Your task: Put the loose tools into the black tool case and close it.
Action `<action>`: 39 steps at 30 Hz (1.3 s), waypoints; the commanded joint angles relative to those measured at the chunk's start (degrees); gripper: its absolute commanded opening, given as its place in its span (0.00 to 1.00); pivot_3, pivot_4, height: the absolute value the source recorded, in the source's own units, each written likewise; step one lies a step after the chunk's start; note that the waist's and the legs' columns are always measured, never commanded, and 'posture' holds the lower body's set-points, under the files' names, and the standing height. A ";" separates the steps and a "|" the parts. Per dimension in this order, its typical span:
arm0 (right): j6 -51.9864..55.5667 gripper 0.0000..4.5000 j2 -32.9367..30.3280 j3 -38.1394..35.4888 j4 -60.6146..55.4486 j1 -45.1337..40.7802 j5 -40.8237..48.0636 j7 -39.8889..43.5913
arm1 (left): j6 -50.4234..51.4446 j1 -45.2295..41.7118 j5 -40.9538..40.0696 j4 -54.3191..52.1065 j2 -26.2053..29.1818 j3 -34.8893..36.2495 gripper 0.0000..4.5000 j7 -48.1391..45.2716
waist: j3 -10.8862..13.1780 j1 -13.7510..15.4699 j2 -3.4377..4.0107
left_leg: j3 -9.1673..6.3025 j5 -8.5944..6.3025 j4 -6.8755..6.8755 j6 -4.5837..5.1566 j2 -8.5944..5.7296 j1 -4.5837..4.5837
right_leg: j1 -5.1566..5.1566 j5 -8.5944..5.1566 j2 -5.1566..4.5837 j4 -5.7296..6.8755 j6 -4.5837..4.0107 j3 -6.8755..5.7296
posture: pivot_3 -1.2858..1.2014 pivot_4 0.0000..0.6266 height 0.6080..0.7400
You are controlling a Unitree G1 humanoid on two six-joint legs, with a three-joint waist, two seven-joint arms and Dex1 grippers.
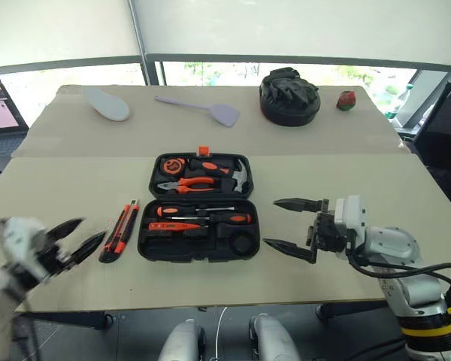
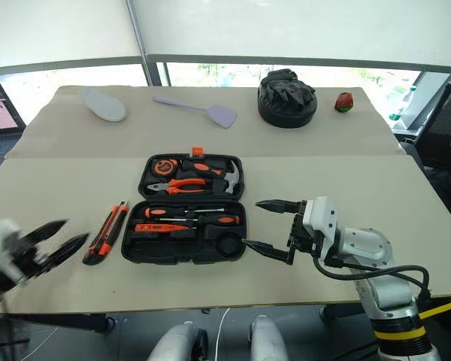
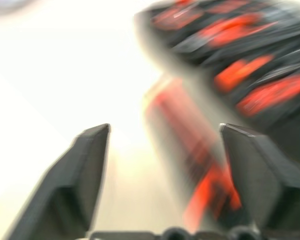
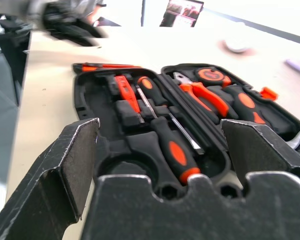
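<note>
The black tool case (image 1: 198, 207) is lying open at the middle of the table (image 1: 376, 180), with the three screwdrivers (image 1: 199, 216) already sitting in the slots of its near half, while the pliers and hammer are filling the far half. The utility knife (image 1: 119, 230) is lying on the table just left of the case, so that and shutting the lid are what is left. The left gripper (image 1: 68, 242) is hovering near the knife, fingers apart and empty; the right gripper (image 1: 295, 224) is waiting just right of the case, fingers spread wide. The near table edge is running close below both, with bare room on either side.
</note>
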 commanded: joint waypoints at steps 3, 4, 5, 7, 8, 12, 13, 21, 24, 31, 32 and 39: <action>-2.34 1.00 0.73 -1.00 0.37 -1.22 4.70 5.58 | -0.54 5.30 -0.15 1.14 0.06 7.32 0.99 3.22 | 0.01 1.45 0.02 | -0.04 0.02 0.05 -0.04 -0.05 0.13 | 0.01 -0.01 -0.17 -0.06 0.01 -0.12 | 0.52 0.24 1.00; -3.42 1.00 1.09 -1.16 0.73 -1.54 4.70 6.14 | 0.22 5.77 -0.38 -0.20 0.11 7.17 0.99 3.66 | 0.00 1.58 -0.01 | -0.04 0.02 0.06 -0.04 -0.05 0.16 | 0.06 -0.01 -0.21 -0.12 0.01 -0.16 | 0.52 0.24 1.00; -3.84 1.00 1.12 -1.07 0.83 -1.90 4.80 6.81 | 1.43 6.25 -0.45 -2.16 0.54 6.48 0.99 4.02 | -0.01 1.66 -0.01 | -0.04 0.02 0.06 -0.04 -0.08 0.15 | 0.07 -0.01 -0.26 -0.14 0.02 -0.18 | 0.52 0.24 1.00; -4.90 1.00 1.39 -0.87 0.46 -3.04 4.48 7.46 | 6.05 6.07 -2.30 -7.69 1.70 4.45 0.99 4.86 | -0.01 1.68 -0.02 | -0.05 0.02 0.07 -0.04 -0.09 0.10 | 0.04 0.00 -0.29 -0.15 0.03 -0.22 | 0.52 0.24 1.00; -4.95 1.00 1.43 -0.66 0.02 -3.68 4.46 7.69 | 9.71 5.50 -3.81 -10.42 2.50 3.37 0.99 5.69 | -0.01 1.68 -0.02 | -0.06 0.02 0.07 -0.04 -0.09 0.09 | 0.04 0.00 -0.29 -0.15 0.02 -0.22 | 0.52 0.24 1.00; -2.79 1.00 1.54 0.21 -2.10 -6.78 5.07 6.87 | 28.29 -1.89 -11.93 -17.23 5.45 -0.32 0.99 14.16 | 0.00 1.48 0.00 | -0.08 0.02 0.05 -0.06 -0.07 0.08 | 0.08 0.01 -0.25 -0.01 0.00 -0.18 | 0.52 0.24 1.00; -2.20 1.00 1.64 0.58 -2.63 -7.60 5.19 6.57 | 31.01 -3.83 -11.35 -18.56 6.63 -2.75 0.99 15.69 | 0.00 1.30 0.00 | -0.09 0.05 0.06 -0.10 -0.09 0.00 | 0.03 0.01 -0.23 0.09 0.00 -0.17 | 0.52 0.24 1.00; -0.32 1.00 1.98 1.58 -4.59 -8.67 5.37 4.76 | 36.99 -12.69 -5.20 -19.62 5.55 -16.74 0.99 23.73 | 0.00 -0.02 0.01 | -0.07 0.01 -0.21 -0.22 -0.11 0.07 | -0.10 0.04 -0.02 0.11 -0.05 0.01 | 0.52 0.24 1.00; 0.10 1.00 2.06 1.93 -5.51 -7.67 5.33 4.00 | 35.62 -16.83 -1.17 -17.27 3.20 -23.52 0.99 26.15 | 0.00 0.12 0.03 | -0.07 0.02 -0.24 -0.24 -0.12 0.07 | -0.11 0.04 -0.04 0.10 -0.06 0.01 | 0.52 0.24 1.00; 1.72 1.00 1.75 2.10 -7.12 -8.07 5.40 1.72 | 36.75 -19.26 3.01 -14.27 1.34 -27.80 0.67 27.73 | -0.10 1.15 0.20 | -0.06 0.06 -0.24 -0.28 -0.20 0.18 | 0.01 0.03 -0.13 0.08 -0.05 0.03 | 0.52 0.24 1.00; 1.90 1.00 1.61 1.99 -7.23 -8.10 5.44 1.60 | 36.06 -19.27 3.50 -13.60 1.39 -26.86 0.59 27.84 | -0.12 1.18 0.23 | -0.06 0.06 -0.24 -0.28 -0.19 0.18 | 0.00 0.04 -0.12 0.08 -0.06 0.02 | 0.52 0.24 1.00; 3.07 1.00 -0.24 0.57 -8.14 -7.74 6.23 0.92 | 32.87 -24.53 1.71 -12.49 7.41 -19.46 0.37 22.14 | -0.10 0.89 0.20 | -0.06 0.06 -0.24 -0.28 -0.12 0.10 | -0.09 0.03 0.01 0.09 -0.07 0.02 | 0.52 0.24 1.00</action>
